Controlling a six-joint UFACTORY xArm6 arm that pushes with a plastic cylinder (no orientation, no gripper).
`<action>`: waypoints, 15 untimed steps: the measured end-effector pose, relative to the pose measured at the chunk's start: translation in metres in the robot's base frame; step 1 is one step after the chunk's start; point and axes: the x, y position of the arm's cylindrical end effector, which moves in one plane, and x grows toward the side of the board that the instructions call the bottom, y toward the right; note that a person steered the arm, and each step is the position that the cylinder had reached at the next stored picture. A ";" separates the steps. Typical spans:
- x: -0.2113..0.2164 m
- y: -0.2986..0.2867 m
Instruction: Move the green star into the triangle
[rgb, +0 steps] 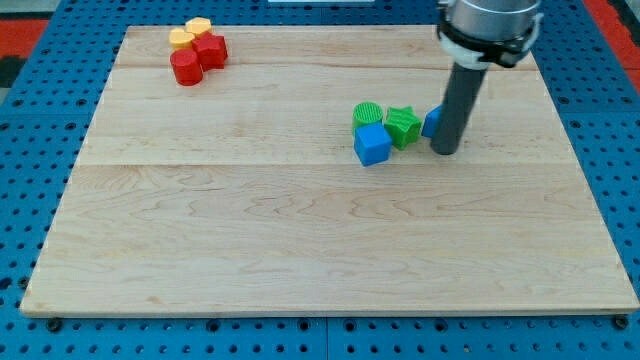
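Currently my tip (446, 151), jawless, stands right of the green star-shaped block (403, 125), hiding most of a blue block (432, 122), seemingly the triangle; it should circle left and push rightward.

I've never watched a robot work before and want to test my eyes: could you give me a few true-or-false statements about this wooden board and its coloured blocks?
1. The green star block lies between the blue cube and my tip. True.
2. The red and yellow blocks sit at the view's bottom right. False: the red blocks and yellow blocks cluster at the view's top left.
3. A round green block stands beside the blue cube. True.
4. My tip rests on top of the green star. False: it stands on the wooden board, to the star's right.
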 end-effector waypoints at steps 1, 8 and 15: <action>0.012 -0.042; -0.084 -0.054; -0.014 -0.058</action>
